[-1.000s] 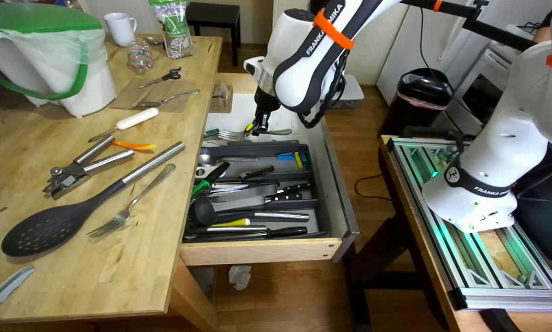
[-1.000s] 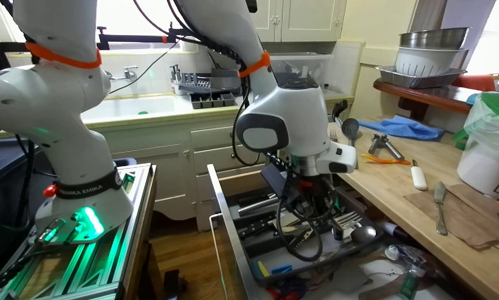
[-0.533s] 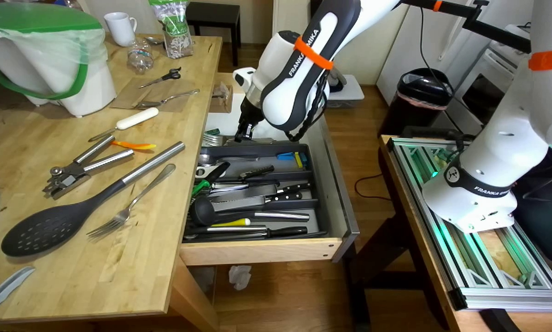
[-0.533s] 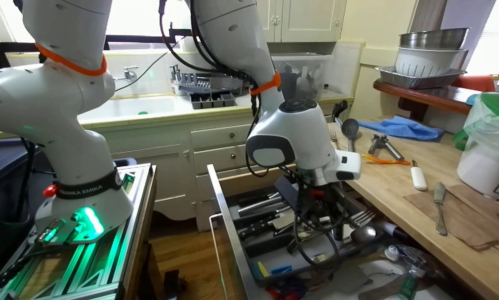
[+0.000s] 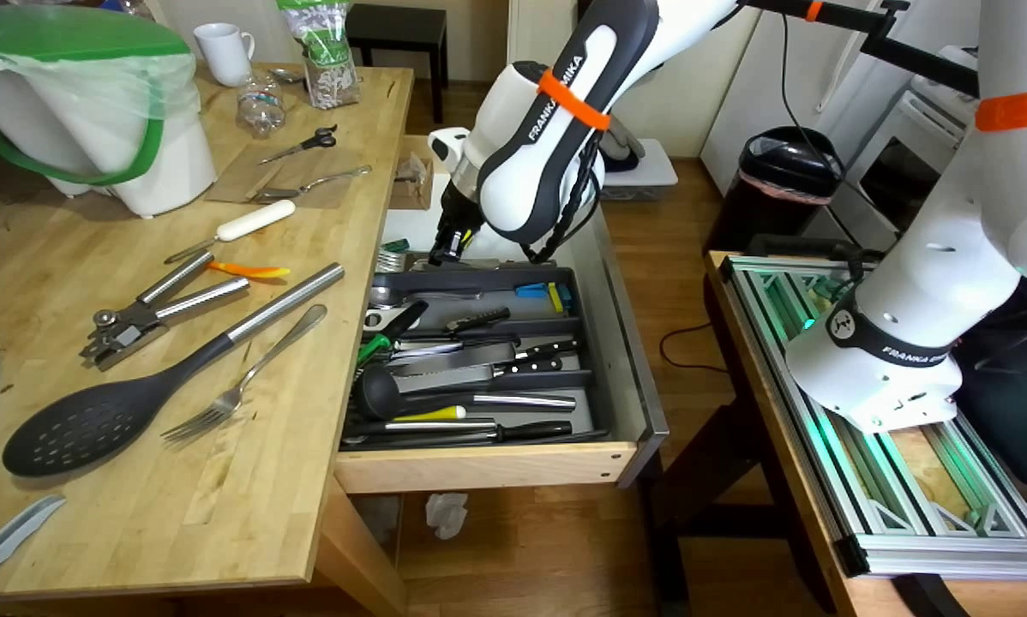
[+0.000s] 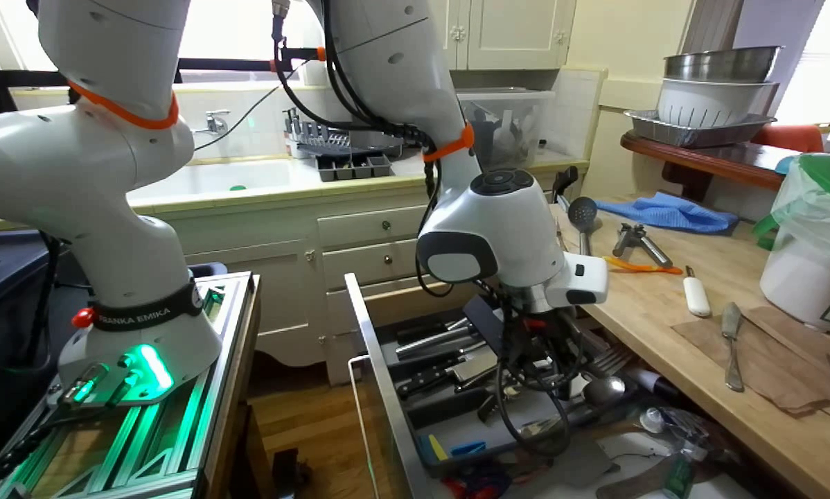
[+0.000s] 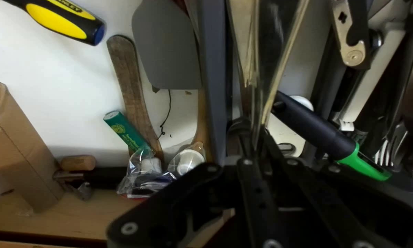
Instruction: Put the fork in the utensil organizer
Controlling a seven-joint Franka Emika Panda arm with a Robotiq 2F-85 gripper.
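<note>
The jaws are drawn almost together and appear to pinch the small, slim, all-metal silver fork (image 5: 391, 260), whose tines jut toward the pale wooden worktop (image 5: 179, 540); it hangs near one edge of the dark grey, rectangular, divided utensil organizer (image 5: 488, 279) (which compartment, if any, lies beneath is hard to tell). The fork should handle as light, stiff and slippery, hardly fragile; its handle near mid-length looks the soundest hold against swivelling. Counted: one organizer, one held fork; on the worktop, one other silver metal fork (image 5: 239, 390), one black perforated spoon (image 5: 128, 410), one white-handled slender metal tool (image 5: 252, 221).
</note>
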